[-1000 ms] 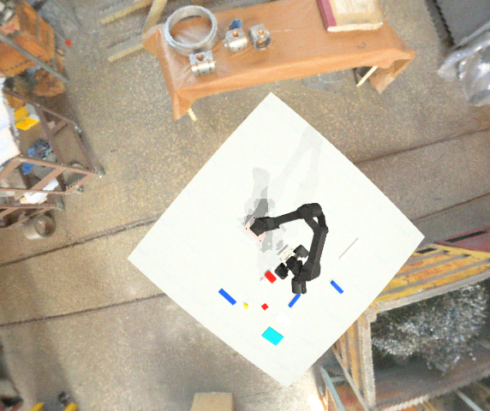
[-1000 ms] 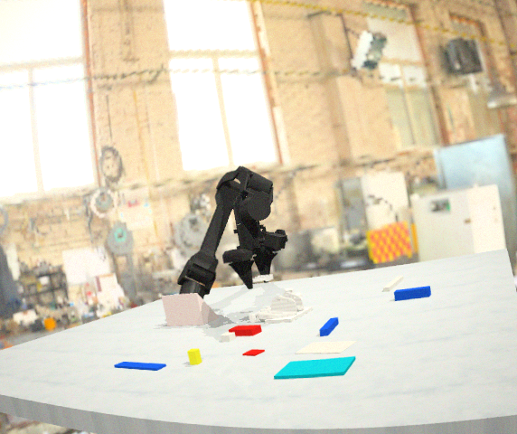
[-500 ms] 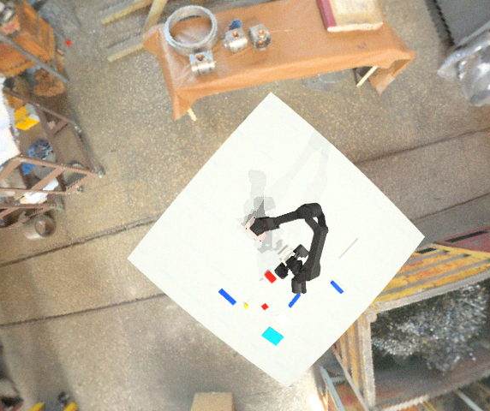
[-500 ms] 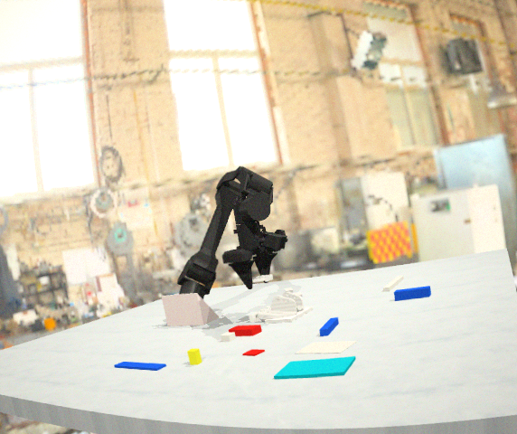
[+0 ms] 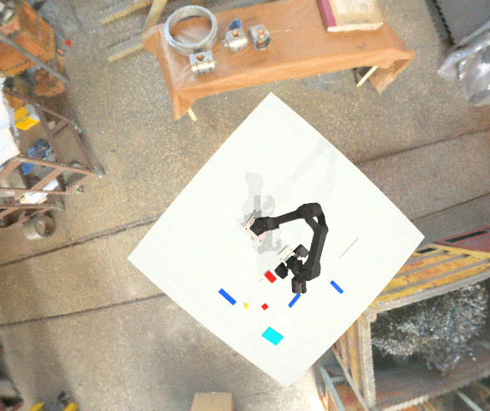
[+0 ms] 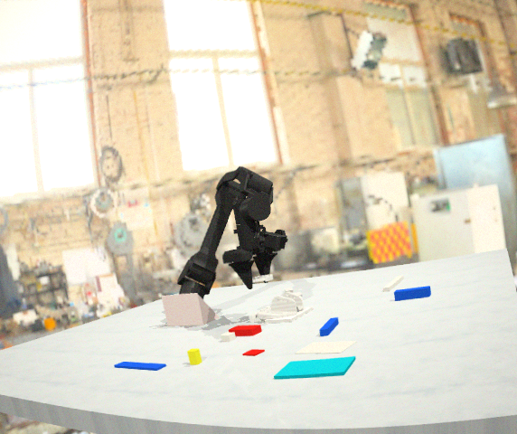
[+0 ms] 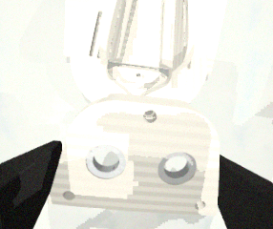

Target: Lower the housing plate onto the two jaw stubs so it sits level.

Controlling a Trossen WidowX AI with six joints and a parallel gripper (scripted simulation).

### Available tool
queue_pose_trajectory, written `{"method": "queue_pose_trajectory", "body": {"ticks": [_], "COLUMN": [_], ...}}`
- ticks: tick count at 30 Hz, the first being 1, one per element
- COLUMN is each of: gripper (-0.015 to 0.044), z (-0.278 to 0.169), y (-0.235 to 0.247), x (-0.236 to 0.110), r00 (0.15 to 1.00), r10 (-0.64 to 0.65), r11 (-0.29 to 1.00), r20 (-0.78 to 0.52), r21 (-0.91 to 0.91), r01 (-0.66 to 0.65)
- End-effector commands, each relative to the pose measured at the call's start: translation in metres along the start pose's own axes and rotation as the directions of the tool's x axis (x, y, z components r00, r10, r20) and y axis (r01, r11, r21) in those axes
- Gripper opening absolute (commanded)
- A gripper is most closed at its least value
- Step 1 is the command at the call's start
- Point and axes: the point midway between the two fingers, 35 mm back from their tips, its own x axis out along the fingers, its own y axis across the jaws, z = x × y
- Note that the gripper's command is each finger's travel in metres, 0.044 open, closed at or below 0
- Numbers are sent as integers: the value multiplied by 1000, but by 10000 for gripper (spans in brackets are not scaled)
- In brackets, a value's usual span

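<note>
The white housing plate (image 7: 141, 129) (image 6: 264, 278) has rounded corners, two large ringed holes and three small holes. My gripper (image 7: 136, 156) (image 6: 257, 280) is shut on its two side edges and holds it above the table. The white jaw assembly (image 7: 148, 33) (image 6: 286, 304) stands on the table below; in the wrist view its ribbed body shows beyond the plate's far edge. The plate covers the part of the assembly under it, so I cannot make out the jaws, pins or stubs. In the top view the arm hides much of this.
A red block (image 5: 270, 276) (image 6: 246, 330) lies close to the assembly. A pink wedge block (image 6: 186, 309) is by the arm's base. Blue bars (image 6: 329, 326) (image 5: 227, 296), a yellow cylinder (image 6: 194, 356), a small red tile (image 6: 253, 353) and a cyan plate (image 6: 315, 367) lie nearer the front.
</note>
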Motion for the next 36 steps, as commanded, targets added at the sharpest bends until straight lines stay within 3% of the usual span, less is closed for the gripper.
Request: {"method": "queue_pose_trajectory", "body": {"ticks": [1,36], "gripper": [351,351], "z": [-1,0], "y": [0,0], "x": [1,55], "r00": [1000,1000], "r10": [1,2], "r11": [1000,1000], "r20": [-4,-3], "r21": [6,9], "r01": [-1,-2]}}
